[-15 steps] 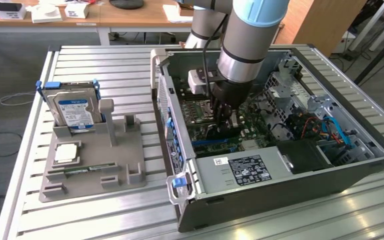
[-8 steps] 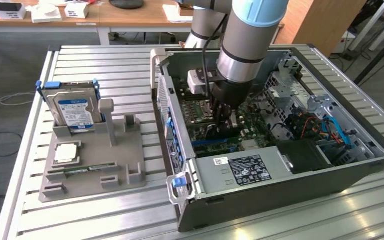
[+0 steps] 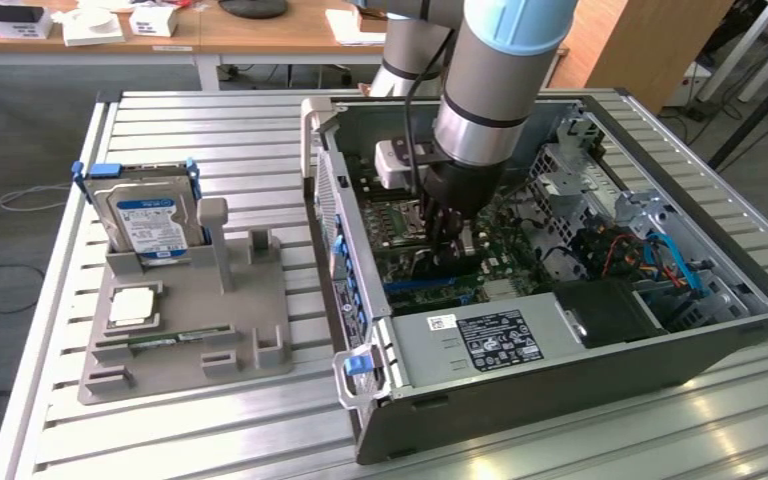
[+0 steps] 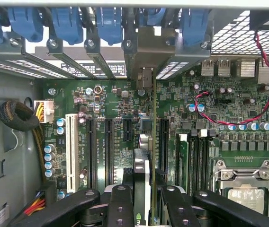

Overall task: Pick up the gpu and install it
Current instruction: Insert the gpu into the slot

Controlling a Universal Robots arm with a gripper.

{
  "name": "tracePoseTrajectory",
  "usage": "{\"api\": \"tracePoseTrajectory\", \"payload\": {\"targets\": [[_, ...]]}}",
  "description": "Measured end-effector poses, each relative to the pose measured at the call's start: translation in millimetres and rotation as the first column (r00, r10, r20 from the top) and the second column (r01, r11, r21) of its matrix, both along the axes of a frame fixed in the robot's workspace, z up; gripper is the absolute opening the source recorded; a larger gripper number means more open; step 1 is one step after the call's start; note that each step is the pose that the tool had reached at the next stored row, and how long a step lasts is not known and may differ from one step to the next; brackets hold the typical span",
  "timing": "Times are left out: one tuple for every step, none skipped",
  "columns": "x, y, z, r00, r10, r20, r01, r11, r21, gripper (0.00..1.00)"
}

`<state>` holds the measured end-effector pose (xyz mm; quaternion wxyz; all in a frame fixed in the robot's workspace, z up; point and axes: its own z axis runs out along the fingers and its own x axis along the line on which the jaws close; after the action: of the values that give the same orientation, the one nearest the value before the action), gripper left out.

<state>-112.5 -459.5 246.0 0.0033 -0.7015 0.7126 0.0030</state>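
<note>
The arm reaches down into the open computer case (image 3: 558, 390) that lies on the table (image 3: 224, 130), and the hand (image 3: 446, 222) is low over the motherboard (image 4: 101, 99). In the wrist view the hand (image 4: 146, 210) is narrowed onto the gpu (image 4: 143, 165), one of its black fingers (image 4: 120, 205) against each flat face. The card is seen edge-on and runs from between the fingers toward its silver end bracket (image 4: 144, 52), which sits in the row of rear slot openings under the blue clips (image 4: 111, 23). The card stands upright over the motherboard in line with the black expansion slots (image 4: 163, 142). Whether its lower edge is already in a slot I cannot tell, since the card hides that spot. The card looks light and stiff, but fragile. Its board and cooler cover would not stand twisting, and the contact edge should stay untouched. The best hold appears to be the one shown: across the two broad faces near the middle of its length, square to the slot so the card does not tilt. Beside the case, a grey holder (image 3: 244, 320) carries a hard drive (image 3: 148, 222) and a memory stick (image 3: 164, 340).
</note>
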Motion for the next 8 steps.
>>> {"api": "tracePoseTrajectory", "payload": {"targets": [[0.0, 0.0, -0.3, 1.0, 0.0, 0.0, 0.0, 1.0, 0.0, 0.27], [0.0, 0.0, -0.6, 1.0, 0.0, 0.0001, 0.0, 1.0, 0.0, 0.27], [0.0, 0.0, -0.6, 1.0, 0.0, 0.0001, 0.0, 1.0, 0.0, 0.27], [0.0, 0.0, -0.6, 1.0, 0.0, 0.0001, 0.0, 1.0, 0.0, 0.27], [0.0, 0.0, -0.7, 1.0, 0.0, 0.0002, 0.0, 1.0, 0.0001, 0.27], [0.0, 0.0, -0.6, 1.0, 0.0, 0.0001, 0.0, 1.0, 0.0001, 0.27], [0.0, 0.0, -0.7, 1.0, 0.0, 0.0001, 0.0, 1.0, 0.0001, 0.27], [0.0, 0.0, -0.7, 1.0, 0.0, 0.0002, 0.0, 1.0, 0.0002, 0.27]]}}
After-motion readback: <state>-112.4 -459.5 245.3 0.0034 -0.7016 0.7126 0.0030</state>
